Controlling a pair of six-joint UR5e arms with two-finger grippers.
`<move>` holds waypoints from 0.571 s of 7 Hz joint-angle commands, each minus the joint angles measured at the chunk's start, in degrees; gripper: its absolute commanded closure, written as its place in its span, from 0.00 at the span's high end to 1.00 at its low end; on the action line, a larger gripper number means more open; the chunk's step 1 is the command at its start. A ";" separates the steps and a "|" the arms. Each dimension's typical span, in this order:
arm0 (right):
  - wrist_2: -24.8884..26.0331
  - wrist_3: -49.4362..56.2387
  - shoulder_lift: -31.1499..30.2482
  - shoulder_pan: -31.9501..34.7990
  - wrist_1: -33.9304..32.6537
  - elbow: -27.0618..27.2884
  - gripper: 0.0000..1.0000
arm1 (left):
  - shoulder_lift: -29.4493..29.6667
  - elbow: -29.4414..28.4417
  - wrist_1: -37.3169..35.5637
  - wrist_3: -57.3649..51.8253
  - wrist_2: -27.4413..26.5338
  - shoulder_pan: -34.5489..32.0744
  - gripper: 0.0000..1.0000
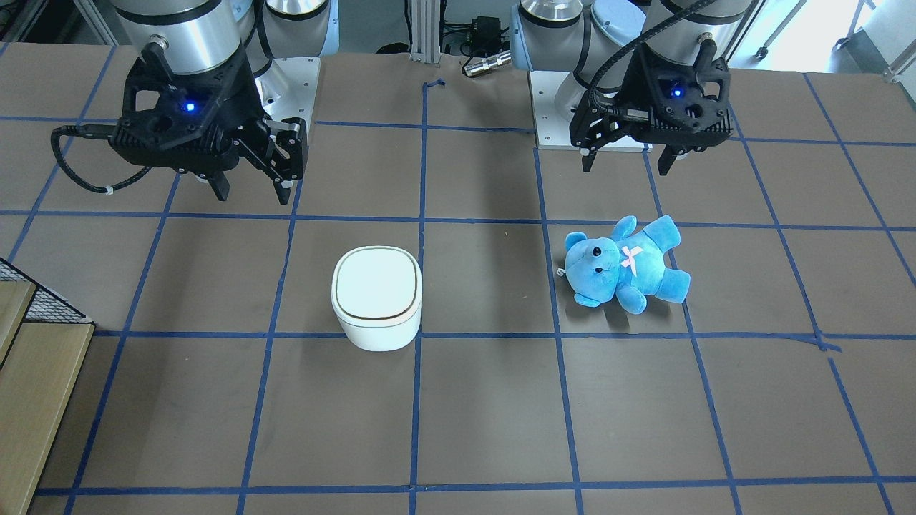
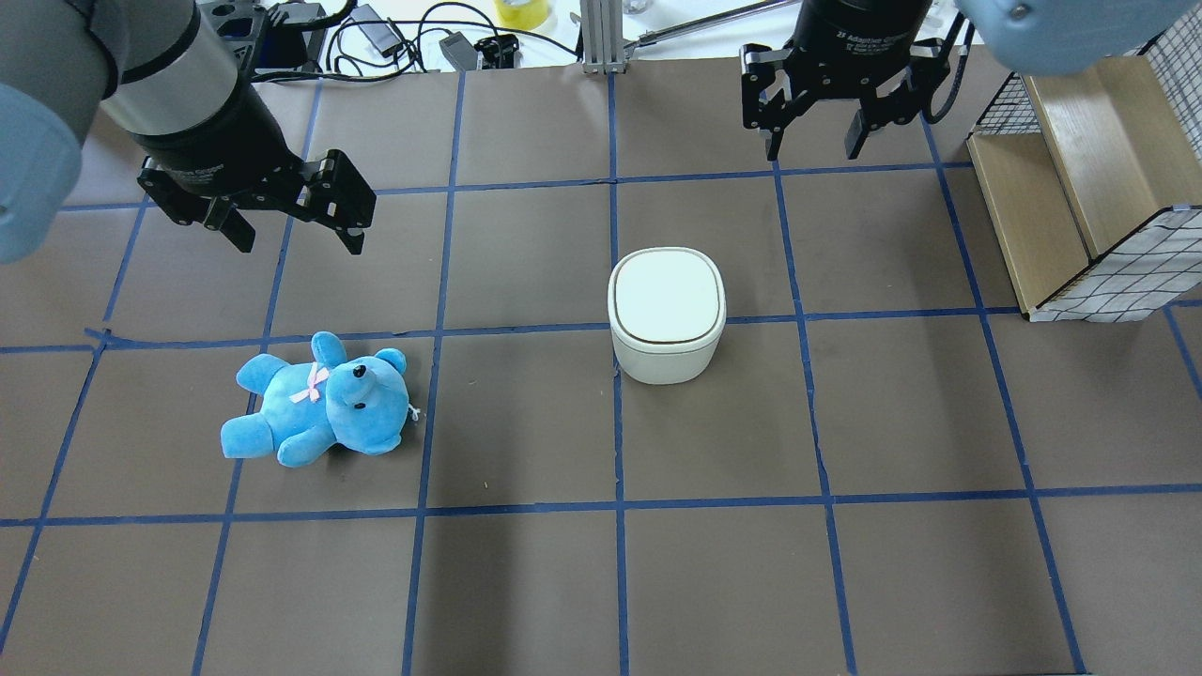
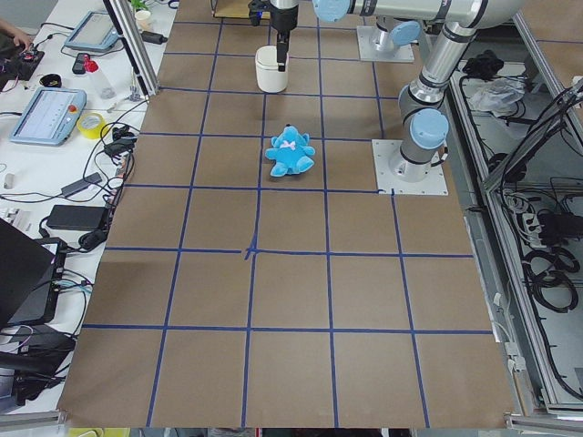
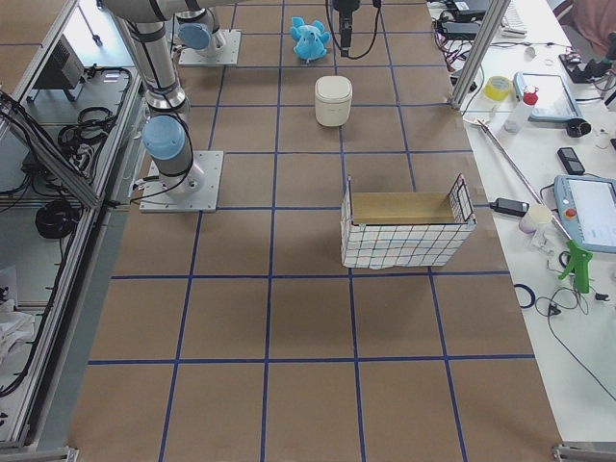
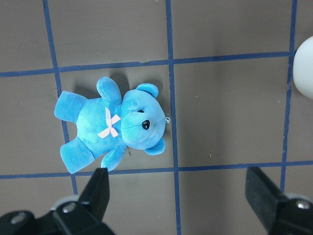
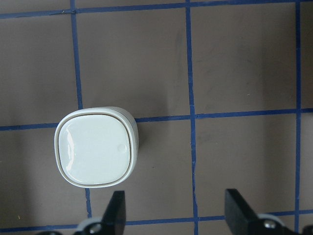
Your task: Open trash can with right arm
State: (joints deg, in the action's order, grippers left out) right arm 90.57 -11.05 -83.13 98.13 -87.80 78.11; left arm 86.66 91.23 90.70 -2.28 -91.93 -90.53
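The white trash can (image 1: 377, 297) stands near the table's middle with its flat lid up; it also shows in the overhead view (image 2: 667, 314) and the right wrist view (image 6: 95, 152). My right gripper (image 1: 252, 192) is open and empty. It hangs above the table, apart from the can, on the robot's side of it in the overhead view (image 2: 813, 150). Its fingers frame the bottom of the right wrist view (image 6: 177, 205). My left gripper (image 2: 300, 242) is open and empty, above the table near a blue plush bear (image 2: 319, 404).
The bear lies on its back in the left wrist view (image 5: 112, 125). A wire basket with wooden boards (image 2: 1080, 188) stands at the table's right end. Cables and tools lie beyond the far edge (image 2: 404, 38).
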 commanded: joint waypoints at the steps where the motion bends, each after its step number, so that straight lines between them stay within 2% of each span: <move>1: -1.19 -5.36 2.60 3.45 -1.66 1.42 0.04 | 0.00 0.00 0.00 0.00 0.00 0.00 1.00; 2: -1.27 -5.91 4.36 5.39 -7.59 3.52 0.03 | 0.00 0.00 0.00 0.00 0.00 0.00 1.00; 4: -1.36 -6.44 5.87 6.02 -19.01 11.84 0.01 | 0.00 0.00 0.00 0.00 0.00 0.00 1.00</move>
State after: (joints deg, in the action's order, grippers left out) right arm 89.27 -17.10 -78.31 103.61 -99.60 85.04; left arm 86.66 91.23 90.70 -2.29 -91.93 -90.53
